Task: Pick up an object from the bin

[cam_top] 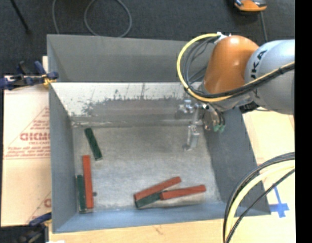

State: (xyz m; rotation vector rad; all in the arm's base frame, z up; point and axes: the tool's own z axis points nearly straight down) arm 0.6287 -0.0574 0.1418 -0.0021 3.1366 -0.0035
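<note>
Pincer (190,138): over bare floor of the bin (62,151); spread or pressed together, we cannot tell. Towards the near wall from it, well apart: red-and-green bar (157,190) touching red bar (186,191). Far left: slanted green bar (93,144), upright red bar (86,180), dark green strip (80,194).

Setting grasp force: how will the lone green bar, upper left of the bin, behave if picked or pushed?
The green bar looks flat and straight: probably stiff, unlikely to roll; a push would likely slide it. It looks thin, so probably light. Lying flat on the bin floor, it may be awkward to pinch.
</note>
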